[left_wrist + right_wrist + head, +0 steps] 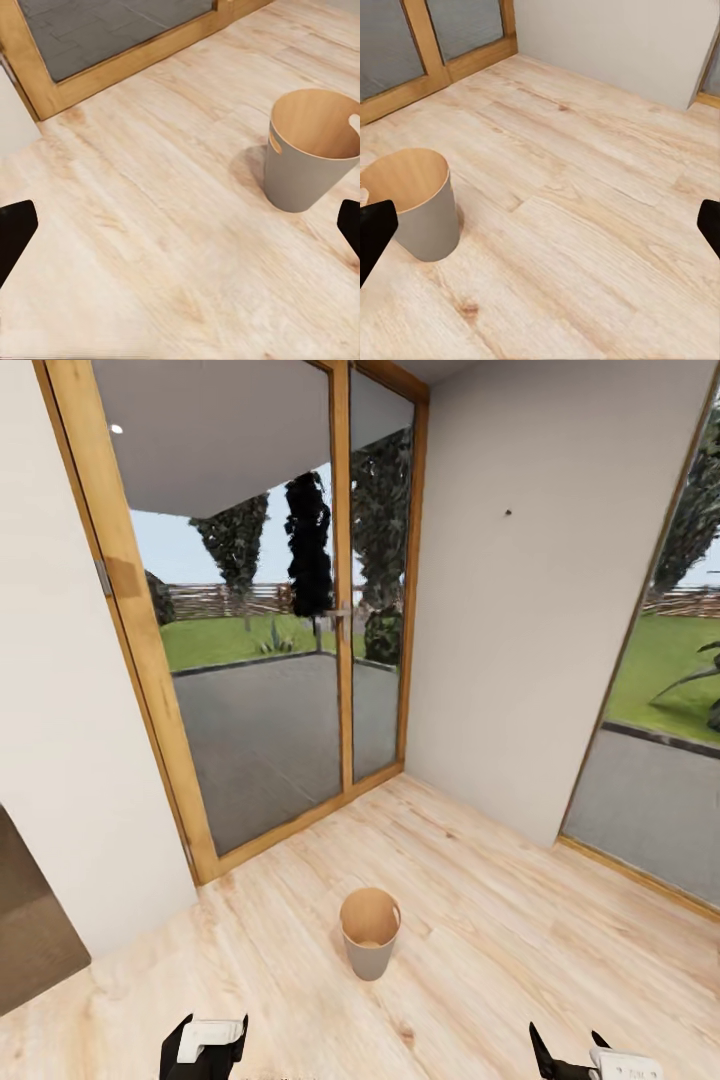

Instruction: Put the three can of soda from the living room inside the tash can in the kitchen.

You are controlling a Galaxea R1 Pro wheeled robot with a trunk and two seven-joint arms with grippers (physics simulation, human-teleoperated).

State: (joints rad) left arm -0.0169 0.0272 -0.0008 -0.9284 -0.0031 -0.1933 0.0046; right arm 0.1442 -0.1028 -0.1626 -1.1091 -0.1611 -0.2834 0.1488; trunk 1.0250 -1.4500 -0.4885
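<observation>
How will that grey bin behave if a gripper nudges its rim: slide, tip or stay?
The trash can tapers to a narrower base than its rim, so a high push probably tips it. It looks thin-walled and empty, so likely light; on the smooth wood floor a low push would probably slide it. Round, so once over it may roll in an arc.

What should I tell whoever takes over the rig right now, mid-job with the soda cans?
Left gripper: open, nothing between its fingers. Right gripper: open, also empty.
Trash can: upright on the wood floor, straight ahead between both arms, in front of the glass doors. The part of its brown inside that shows holds no can; the bottom is partly hidden.
Soda cans: none in sight here.
Done: cannot confirm any can delivered.
Left: likely go to the living room, fetch the cans, return, and drop them in the trash can.
</observation>
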